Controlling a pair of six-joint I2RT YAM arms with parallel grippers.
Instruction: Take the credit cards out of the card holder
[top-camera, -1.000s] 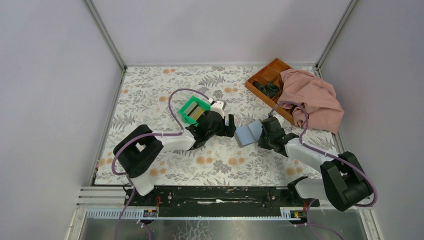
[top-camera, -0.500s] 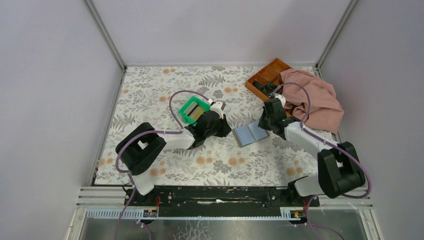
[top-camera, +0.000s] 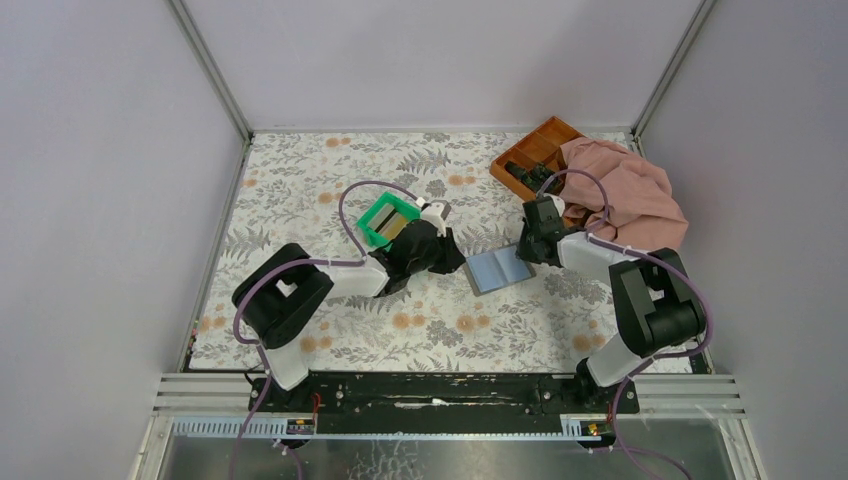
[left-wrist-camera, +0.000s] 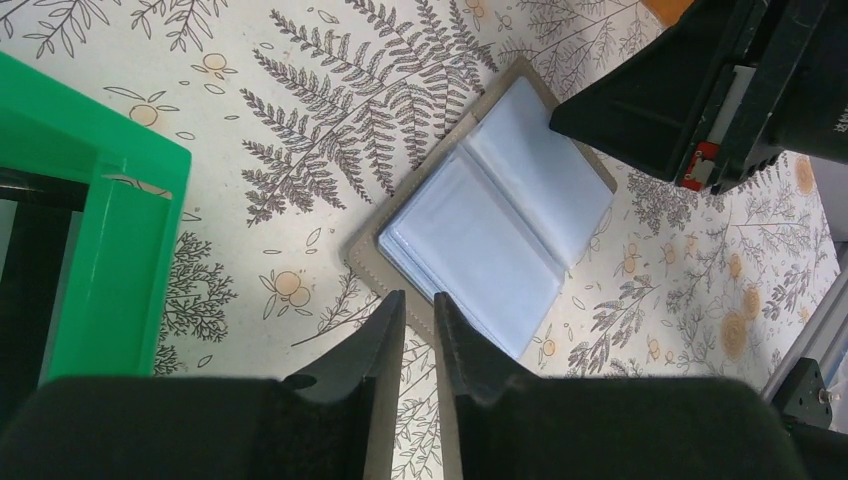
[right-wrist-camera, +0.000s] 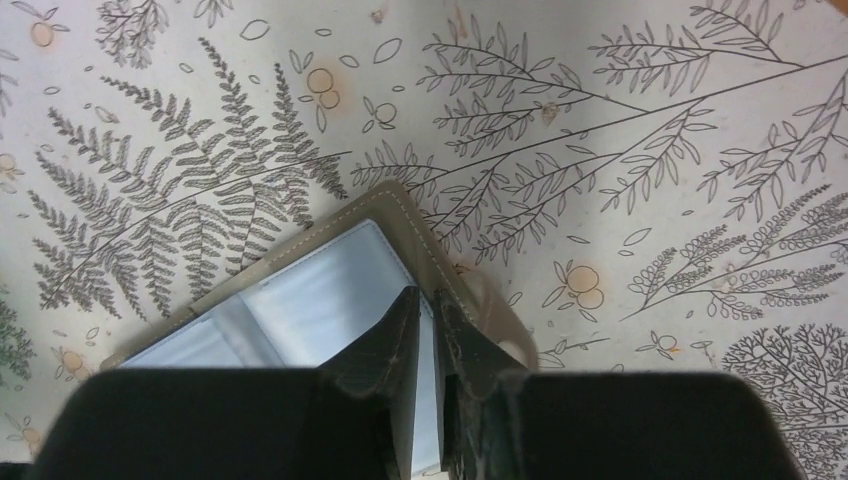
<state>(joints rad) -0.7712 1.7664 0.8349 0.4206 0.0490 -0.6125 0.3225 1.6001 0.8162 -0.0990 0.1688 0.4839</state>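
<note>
My left gripper (left-wrist-camera: 420, 298) and right gripper (right-wrist-camera: 427, 295) sit narrowed at the card holder (left-wrist-camera: 500, 215), grasp unclear; I'd pin it flat first.

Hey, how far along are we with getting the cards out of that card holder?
Done, it seems: flat cards stand in the green bin. In hand: the card holder lies open, its visible sleeves looking empty. The left gripper hovers at its near edge, and the right gripper, jaws narrow, is over the other page. Left: checking hidden sleeves; I can't tell whether any cards are inside.
</note>
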